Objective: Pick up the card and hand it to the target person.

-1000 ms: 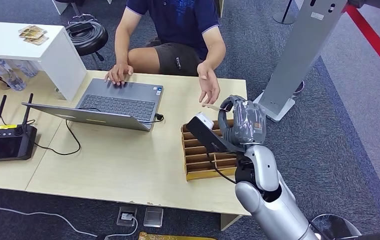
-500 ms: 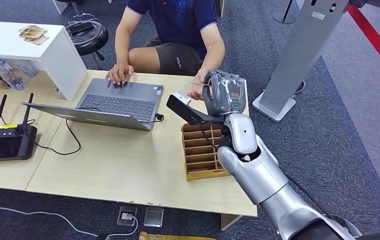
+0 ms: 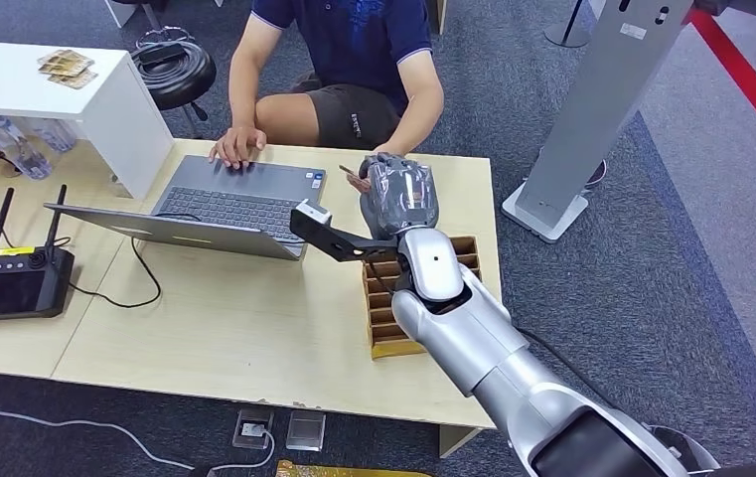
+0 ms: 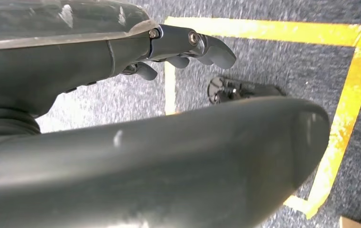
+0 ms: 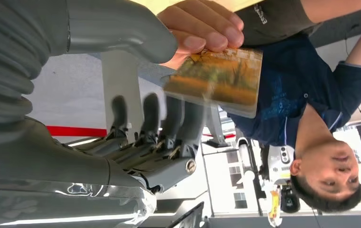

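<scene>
Card at the point of handover, past the far side of the wooden rack [image 3: 385,338].

Left hand [image 4: 188,42] hanging over the taped floor, loose and holding nothing, presumably parked as unneeded. Above and beyond the rack, right hand [image 3: 400,194] raised on an outstretched arm, reaching toward the sitter. Its thumb and fingers open, no longer holding the card. Person's hand [image 5: 202,28] already closed on one end of the card, so apparently gripped by the person only. Farther from the rack, person [image 3: 354,60] seated at the table's far edge; next step, judged: drawing the hand back.
</scene>
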